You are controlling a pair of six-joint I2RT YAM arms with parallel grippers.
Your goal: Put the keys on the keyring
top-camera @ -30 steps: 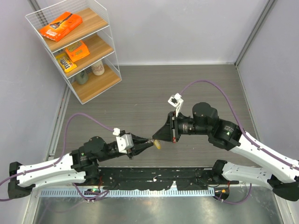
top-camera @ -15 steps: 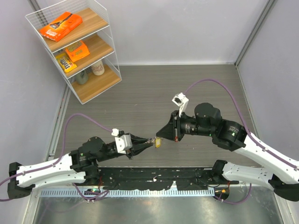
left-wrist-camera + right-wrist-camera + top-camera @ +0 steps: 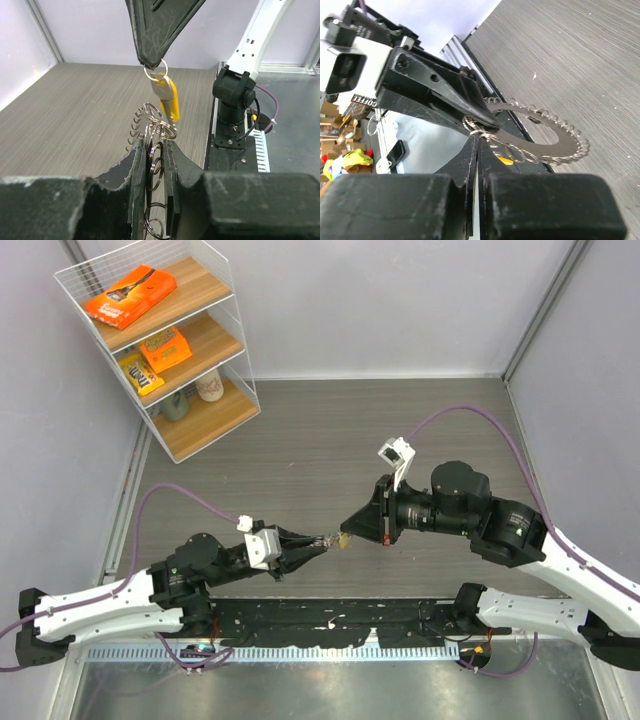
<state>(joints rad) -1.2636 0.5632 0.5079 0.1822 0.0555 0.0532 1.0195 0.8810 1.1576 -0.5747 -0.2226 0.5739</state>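
Keys hang at the keyring, both grippers clamped

Keys [image 3: 167,98] dangle in the air over the wood-grain table [image 3: 300,430], just beyond the middle of the black base rail [image 3: 340,625] that runs along the near edge. There are two of them, one silvery and one with a yellow head, lying against each other and pointing down. They hang from a small split ring [image 3: 156,70], and the right gripper [image 3: 150,61] has its jaws shut tight on that ring, with no gap showing between the fingers in its own wrist view [image 3: 476,141]. From the rail, this gripper [image 3: 346,532] reaches in from the right end, its tip just past the rail's centre.

The keyring [image 3: 149,131] sits directly below the keys, also off the table and beyond the rail's middle. The left gripper [image 3: 155,146] grips it edge-on, its jaws closed down to a narrow slot with the metal loops pinched between the two fingers. Seen from the right wrist, the keyring [image 3: 546,134] is a flat band with an open centre, fringed all round with small wire loops, and it juts out past the left gripper's tip [image 3: 487,120]. From the rail, the left gripper [image 3: 320,542] comes in from the left end, its tip nearly meeting the right one.

The silvery key's lower end overlaps the keyring's topmost loops; whether it is hooked through any of them cannot be told.
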